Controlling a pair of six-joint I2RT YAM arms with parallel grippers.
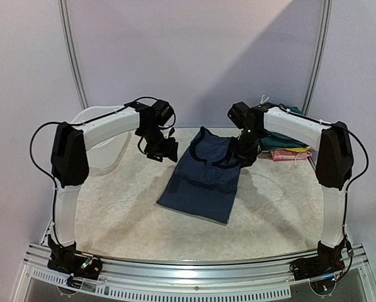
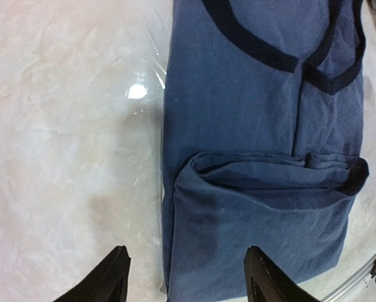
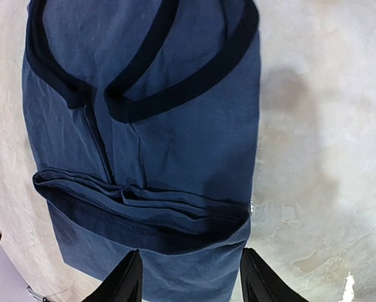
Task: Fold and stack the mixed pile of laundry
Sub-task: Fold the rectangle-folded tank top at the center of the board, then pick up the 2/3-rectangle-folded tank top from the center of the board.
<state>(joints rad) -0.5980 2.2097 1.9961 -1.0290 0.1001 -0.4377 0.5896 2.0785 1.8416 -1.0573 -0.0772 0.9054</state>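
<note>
We hover left fingers [image 2: 115,280] and right fingers [image 3: 128,280], spread and empty, over the folded blue top [image 1: 203,173] lying left of the garment stack [image 1: 282,148], and judge the next move needs a pinch to lift it there.

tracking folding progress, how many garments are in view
4 by colour: a blue sleeveless cloth top folded mid-table; a dark teal garment, a yellow cloth and a pink cloth stacked far right behind the right arm, which may hide more.
</note>
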